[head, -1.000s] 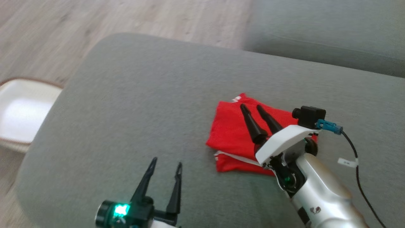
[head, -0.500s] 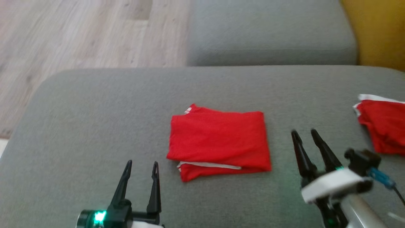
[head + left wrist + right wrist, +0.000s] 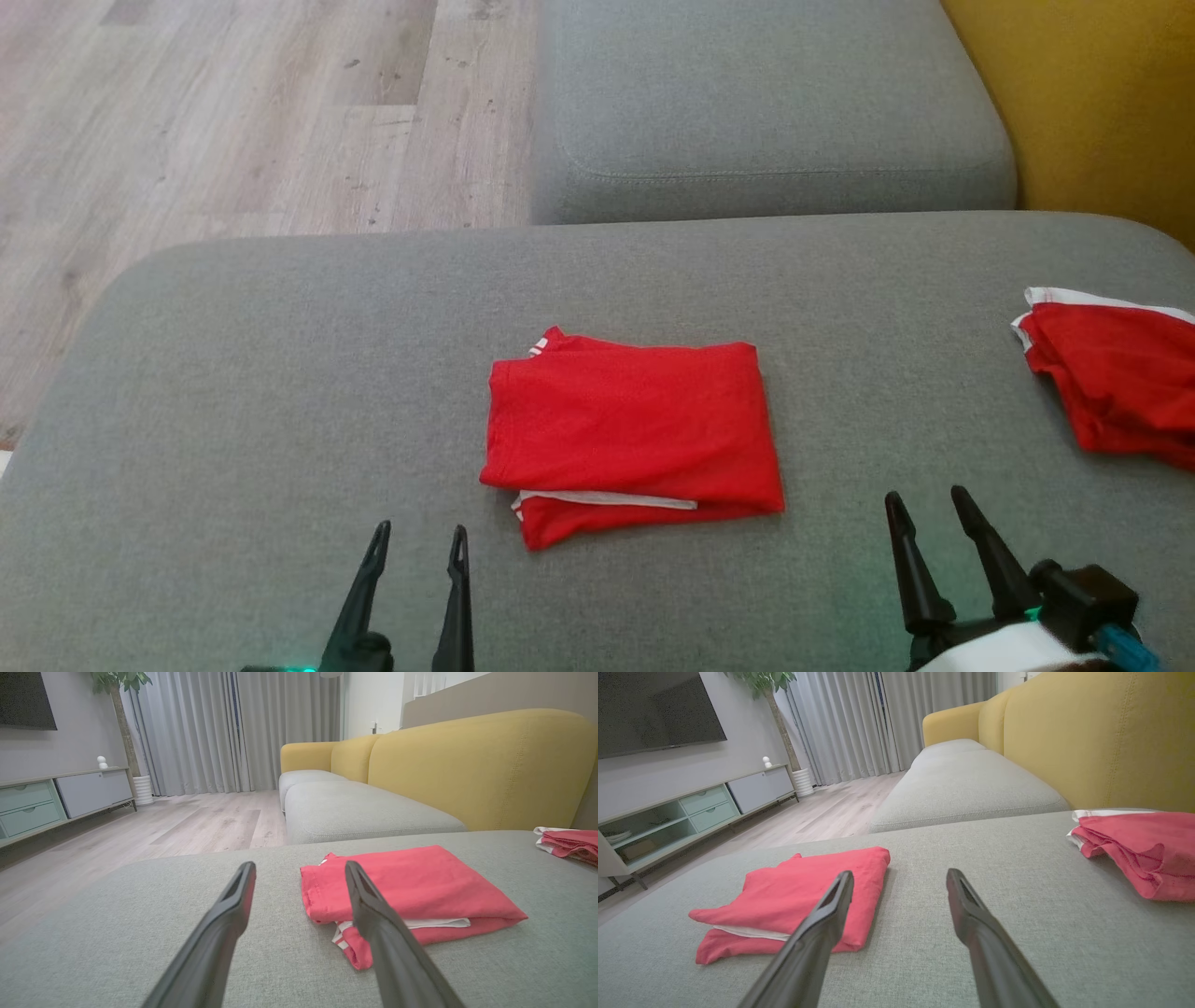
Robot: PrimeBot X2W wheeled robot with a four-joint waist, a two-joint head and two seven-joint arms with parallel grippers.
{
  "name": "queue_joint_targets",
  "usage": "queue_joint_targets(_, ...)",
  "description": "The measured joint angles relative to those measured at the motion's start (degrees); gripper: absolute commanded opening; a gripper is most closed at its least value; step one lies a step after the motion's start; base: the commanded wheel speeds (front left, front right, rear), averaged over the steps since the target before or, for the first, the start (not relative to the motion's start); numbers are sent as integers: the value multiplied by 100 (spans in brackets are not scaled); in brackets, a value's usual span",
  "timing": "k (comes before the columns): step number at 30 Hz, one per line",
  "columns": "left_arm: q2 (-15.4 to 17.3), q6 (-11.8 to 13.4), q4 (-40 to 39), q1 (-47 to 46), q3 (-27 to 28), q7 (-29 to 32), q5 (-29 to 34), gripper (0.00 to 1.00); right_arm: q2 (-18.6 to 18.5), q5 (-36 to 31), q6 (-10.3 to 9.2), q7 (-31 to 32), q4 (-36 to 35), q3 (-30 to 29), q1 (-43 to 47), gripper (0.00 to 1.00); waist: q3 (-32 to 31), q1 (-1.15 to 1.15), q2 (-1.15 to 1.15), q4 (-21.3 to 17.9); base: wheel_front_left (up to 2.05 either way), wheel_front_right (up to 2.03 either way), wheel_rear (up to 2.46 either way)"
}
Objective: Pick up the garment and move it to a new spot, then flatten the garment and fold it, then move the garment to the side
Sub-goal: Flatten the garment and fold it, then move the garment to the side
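Head view: the garment [image 3: 630,434] lies near the middle of a broad grey cushion [image 3: 280,373], folded into a compact, roughly rectangular stack of several layers. The fabric is bright red and fine-textured. A white trim [image 3: 607,499] shows along the near fold, and short white stripes show at the far left corner. The top layer is smooth, with soft, rounded fold edges. The left gripper [image 3: 419,532] stands over the near part of the cushion, to the near left of the garment and apart from it. Its two long, dark, tapered fingers are spread wide with nothing between them. The right gripper [image 3: 926,497] stands to the near right of the garment, also apart from it, jaws likewise spread and empty. Whether either set of fingertips touches the cushion cannot be told. A second red cloth [image 3: 1111,373] with a white edge lies crumpled at the right side of the cushion, well apart from the garment. The cushion cover is a coarse, matte grey weave with rounded corners. Beyond it sits a sofa seat [image 3: 766,103] in the same weave, with a stitched seam near its front edge and a mustard-yellow backrest [image 3: 476,765] behind. The floor [image 3: 233,112] is pale wood-grain planking. The wrist views show grey pleated curtains [image 3: 224,728], a potted plant [image 3: 117,679], a low cabinet [image 3: 691,807] with pale green drawers, and a dark television [image 3: 654,709] on the wall.
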Motion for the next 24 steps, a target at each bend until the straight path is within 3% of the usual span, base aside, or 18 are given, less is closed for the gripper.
queue_joint_targets(24,-63,-104,96,-6,144,0,60,100,78,-53,0,0,-46,-115,-2,100,64,0,0,63,0,0,0)
